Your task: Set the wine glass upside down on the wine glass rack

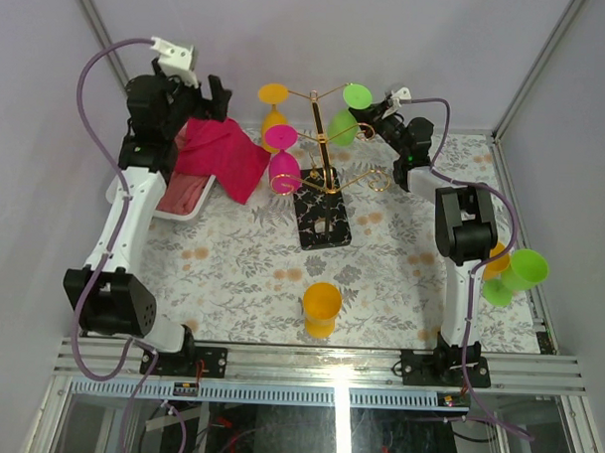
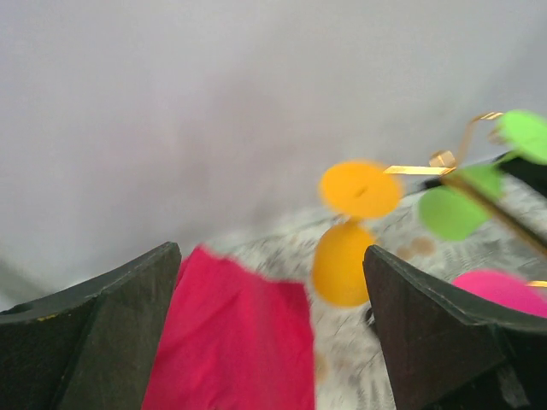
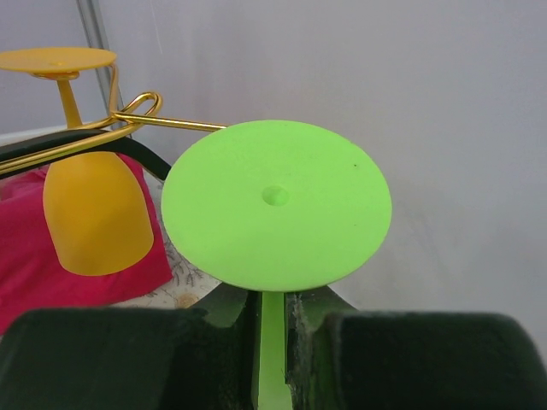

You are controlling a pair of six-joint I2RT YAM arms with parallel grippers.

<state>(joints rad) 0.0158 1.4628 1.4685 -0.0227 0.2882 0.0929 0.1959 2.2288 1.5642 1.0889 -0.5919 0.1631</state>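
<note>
Hanging the inverted green wine glass (image 3: 275, 205), its stem pinched in the narrow jaws of the right gripper (image 3: 272, 342), calls for sliding it level onto the nearby upper arm of the wine glass rack (image 1: 324, 178); the left gripper (image 2: 269, 299) hovers, jaws wide.

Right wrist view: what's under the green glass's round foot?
Under the foot of the green wine glass, its thin stem drops between the fingers of the right gripper, which pinch it. The bowl is hidden behind the gripper in this view.
</note>
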